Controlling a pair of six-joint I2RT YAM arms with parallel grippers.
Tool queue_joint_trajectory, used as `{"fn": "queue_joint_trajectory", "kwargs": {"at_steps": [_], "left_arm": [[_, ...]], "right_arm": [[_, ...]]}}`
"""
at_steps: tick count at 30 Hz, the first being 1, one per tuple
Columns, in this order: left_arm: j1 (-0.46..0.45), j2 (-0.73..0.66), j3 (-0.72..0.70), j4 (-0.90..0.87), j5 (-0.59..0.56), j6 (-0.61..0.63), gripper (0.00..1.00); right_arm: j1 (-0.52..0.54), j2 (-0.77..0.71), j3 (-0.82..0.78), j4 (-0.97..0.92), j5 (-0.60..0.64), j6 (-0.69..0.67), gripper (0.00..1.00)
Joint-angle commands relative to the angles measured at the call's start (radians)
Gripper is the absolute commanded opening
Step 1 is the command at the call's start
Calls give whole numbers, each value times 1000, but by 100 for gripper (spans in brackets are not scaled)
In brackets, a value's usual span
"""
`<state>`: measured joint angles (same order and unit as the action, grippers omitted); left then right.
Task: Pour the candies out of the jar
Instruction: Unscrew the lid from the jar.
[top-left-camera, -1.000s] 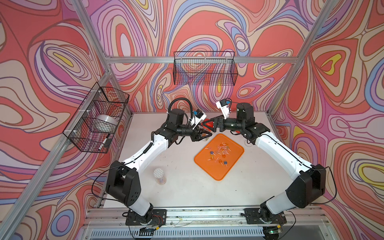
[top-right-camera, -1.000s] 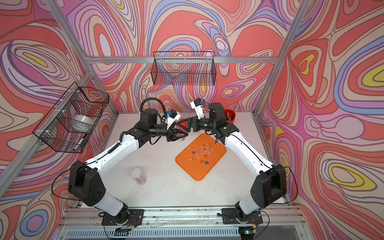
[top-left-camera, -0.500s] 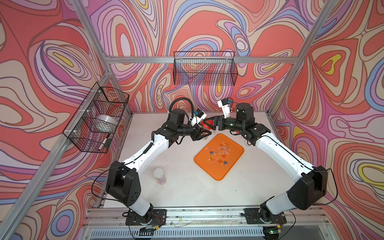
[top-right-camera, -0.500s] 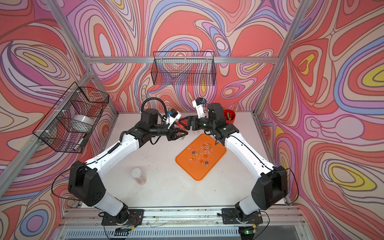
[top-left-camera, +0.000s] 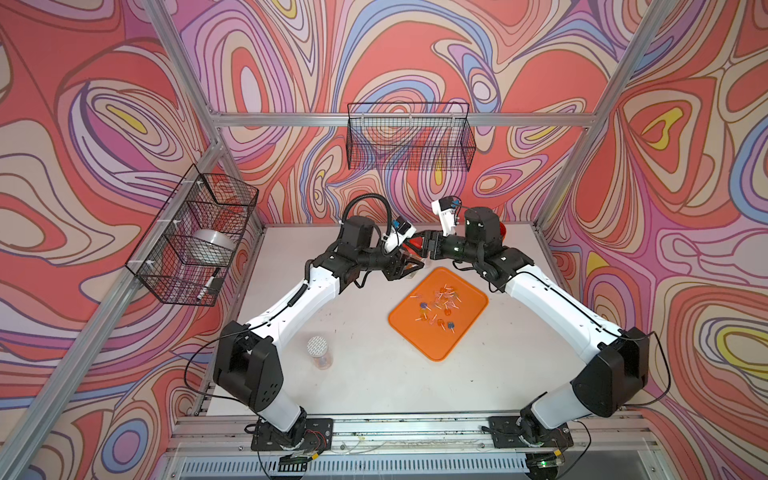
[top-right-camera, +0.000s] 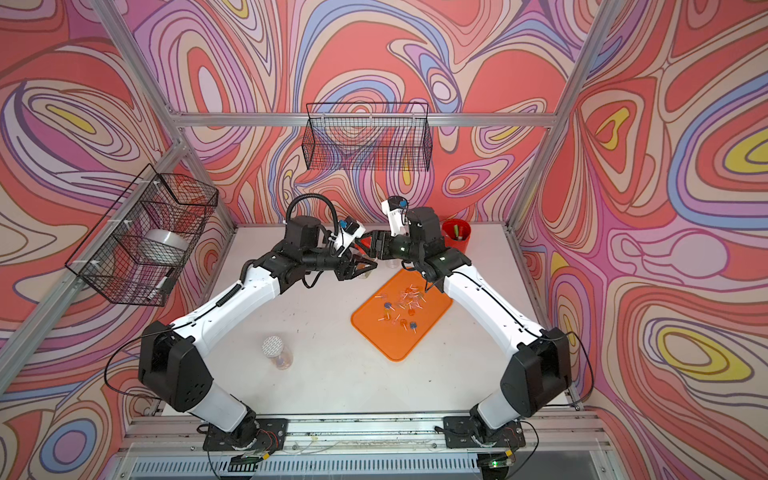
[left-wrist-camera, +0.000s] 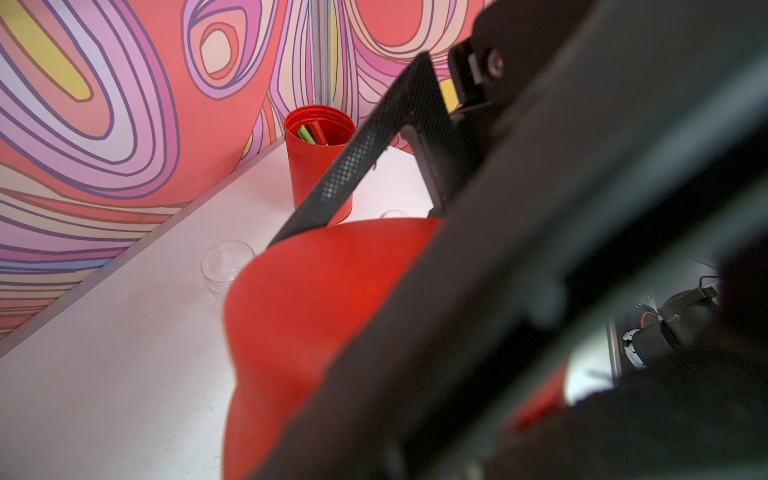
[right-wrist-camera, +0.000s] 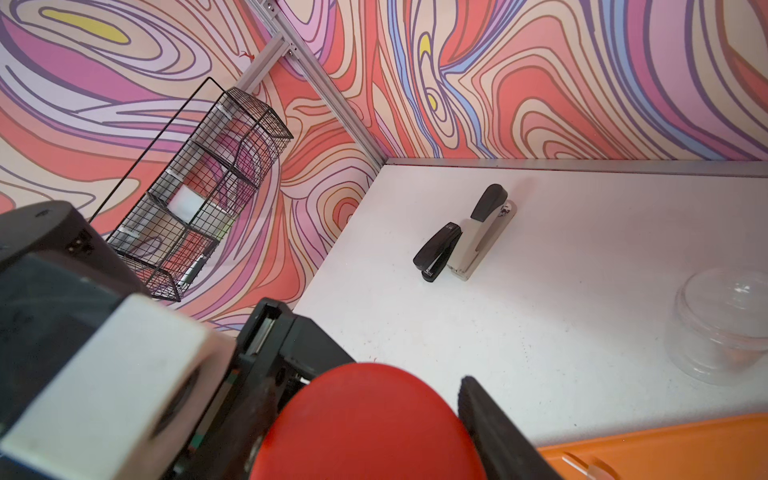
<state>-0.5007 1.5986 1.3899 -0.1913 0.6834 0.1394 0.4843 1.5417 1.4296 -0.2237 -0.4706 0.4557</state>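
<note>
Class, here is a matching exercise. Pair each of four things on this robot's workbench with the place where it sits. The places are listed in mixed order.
Things:
1. candies
2. green pens
3. grey roll
4. two staplers

Places:
A. in the side wire basket
B. on the orange tray
C. lying on the bare table
D. standing in the red cup

Pairs: 1-B, 2-D, 3-A, 4-C

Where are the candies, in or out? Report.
Out: the candies lie scattered on the orange tray in both top views. Whether the capped jar holds more, cannot tell.
</note>
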Motion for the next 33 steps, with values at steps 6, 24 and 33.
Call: {"fn": "queue_joint_trajectory", "kwargs": {"at_steps": [6,24,33], "left_arm": [[64,-33,-26,159,390,-71,0],[38,-45,-7,35,139,19,0],[3,-25,21,-27,6,60,0]], "right_arm": [[-54,-54,-54,105,-512,-195,39],[-63,-36,44,-58,-29,-104,77],[-60,-9,71,-67,44,-51,83]]}}
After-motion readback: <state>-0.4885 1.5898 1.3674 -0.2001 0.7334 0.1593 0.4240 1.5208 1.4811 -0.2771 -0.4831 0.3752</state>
